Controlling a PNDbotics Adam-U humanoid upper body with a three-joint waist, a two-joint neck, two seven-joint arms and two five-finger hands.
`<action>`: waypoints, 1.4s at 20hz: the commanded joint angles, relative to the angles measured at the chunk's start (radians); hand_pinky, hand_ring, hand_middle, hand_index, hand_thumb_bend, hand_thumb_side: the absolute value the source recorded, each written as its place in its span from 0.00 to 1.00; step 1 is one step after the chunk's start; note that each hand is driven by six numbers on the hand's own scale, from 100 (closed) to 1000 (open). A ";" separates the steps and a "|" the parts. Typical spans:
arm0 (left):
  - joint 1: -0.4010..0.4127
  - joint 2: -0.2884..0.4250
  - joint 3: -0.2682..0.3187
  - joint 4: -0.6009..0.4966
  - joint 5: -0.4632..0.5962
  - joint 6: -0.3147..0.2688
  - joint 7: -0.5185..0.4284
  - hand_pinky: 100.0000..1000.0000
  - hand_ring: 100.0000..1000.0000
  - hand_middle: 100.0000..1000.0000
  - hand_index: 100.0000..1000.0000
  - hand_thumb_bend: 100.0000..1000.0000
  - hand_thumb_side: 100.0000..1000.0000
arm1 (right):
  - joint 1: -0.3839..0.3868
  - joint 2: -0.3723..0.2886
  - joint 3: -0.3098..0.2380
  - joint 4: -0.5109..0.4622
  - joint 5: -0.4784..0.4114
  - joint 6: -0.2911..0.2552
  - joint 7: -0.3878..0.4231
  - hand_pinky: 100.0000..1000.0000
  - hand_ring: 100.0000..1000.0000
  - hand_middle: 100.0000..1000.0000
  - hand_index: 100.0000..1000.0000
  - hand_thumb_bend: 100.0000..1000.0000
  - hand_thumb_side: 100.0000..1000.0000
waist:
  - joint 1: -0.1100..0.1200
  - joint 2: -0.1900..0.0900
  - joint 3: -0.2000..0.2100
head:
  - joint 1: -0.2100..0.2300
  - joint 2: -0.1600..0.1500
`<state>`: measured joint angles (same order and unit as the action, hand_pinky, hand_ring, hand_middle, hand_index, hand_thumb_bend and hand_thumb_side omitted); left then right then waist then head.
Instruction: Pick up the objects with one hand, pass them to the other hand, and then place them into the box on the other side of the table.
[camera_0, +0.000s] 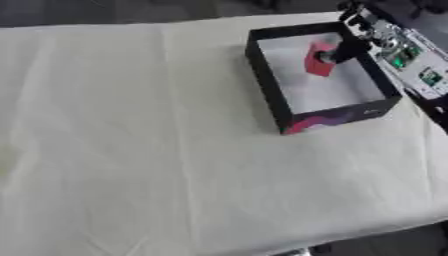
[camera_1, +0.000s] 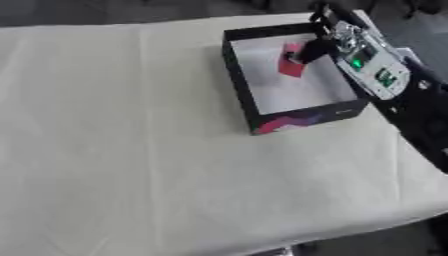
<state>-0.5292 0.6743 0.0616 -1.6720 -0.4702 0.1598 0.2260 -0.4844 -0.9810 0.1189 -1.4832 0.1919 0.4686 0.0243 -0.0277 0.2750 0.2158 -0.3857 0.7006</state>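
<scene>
While the right hand (camera_0: 339, 53) reaches in over the box (camera_0: 273, 95) from abt 2 o'clock, its dark fingers are curled on a red block (camera_0: 318, 61), pinching the block's right side. Block sits tilted, inside the box toward the far part, over the white floor; can't tell if it touches the floor or hangs just above it. Right forearm (camera_1: 372, 65) runs back along the box's right wall, w/ a pale panel and green boards on top.

Box is black-walled w/ a pink-purple patch on the near corner, standing at abt 1 o'clock on the table (camera_0: 157, 165), which is covered w/ a cream cloth. Box lies roughly square to the table, near wall facing 6 o'clock. Left hand doesn't show in either view.
</scene>
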 joint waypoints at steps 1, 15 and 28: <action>-0.016 0.045 0.018 -0.002 0.011 0.001 0.006 0.75 0.60 0.61 0.82 0.29 0.35 | -0.015 -0.044 -0.022 -0.002 0.062 -0.036 0.057 0.90 0.90 0.82 0.97 0.55 0.07 | 0.001 -0.015 0.000 | 0.004 -0.010; -0.083 0.247 -0.001 0.163 0.127 -0.026 -0.250 0.79 0.67 0.68 0.88 0.38 0.43 | -0.023 0.088 -0.176 -0.301 -0.240 -0.054 -0.327 0.87 0.81 0.77 0.94 0.11 0.19 | 0.030 -0.014 -0.010 | 0.188 0.009; -0.214 0.398 -0.116 0.413 0.177 -0.237 -0.821 0.87 0.77 0.74 0.89 0.71 0.34 | -0.030 0.108 -0.149 -0.438 -0.266 -0.047 -0.391 0.86 0.80 0.76 0.93 0.13 0.17 | 0.039 -0.015 -0.007 | 0.277 0.002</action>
<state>-0.7233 1.0177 -0.0536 -1.2711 -0.2865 -0.0562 -0.5461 -0.5013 -0.8561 -0.0230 -1.9002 -0.0806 0.4171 -0.3675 0.0099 0.2761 0.2065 -0.1156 0.7098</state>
